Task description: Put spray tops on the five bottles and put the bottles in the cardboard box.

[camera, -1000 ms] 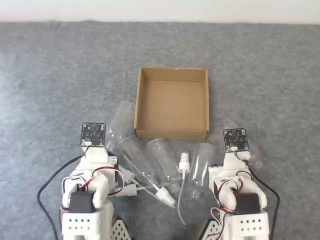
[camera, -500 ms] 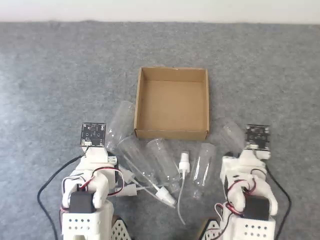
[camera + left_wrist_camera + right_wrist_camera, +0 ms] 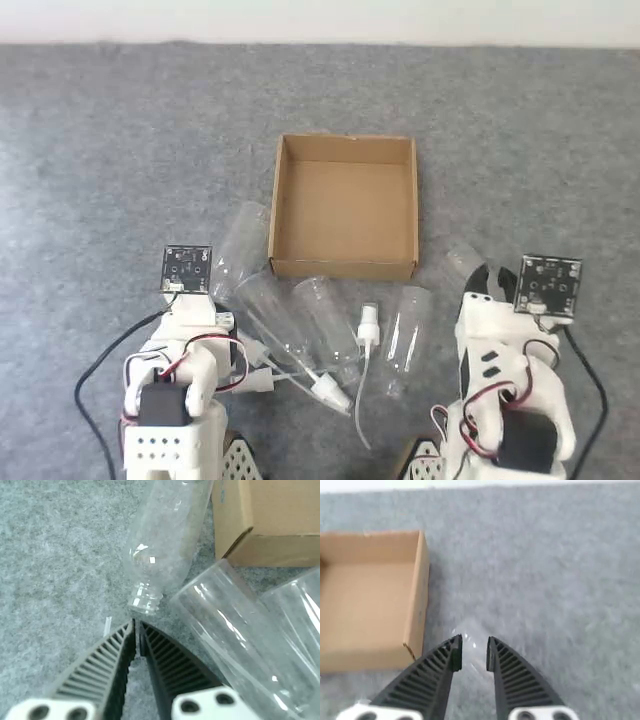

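Bottles (image 3: 325, 315) lie uncapped on the desk (image 3: 100, 150) just outside the empty cardboard box (image 3: 345, 268), with spray tops (image 3: 368, 325) loose beside them. No step looks done yet. The left claw (image 3: 136, 630) is closed and empty; the right claw (image 3: 473, 652) is slightly parted and empty.

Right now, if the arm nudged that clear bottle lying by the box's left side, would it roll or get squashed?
It would probably roll: the clear bottle lies on its round side on the carpet, though the pile may slow it. It looks empty and thin-walled, so likely light and easy to dent if squeezed.
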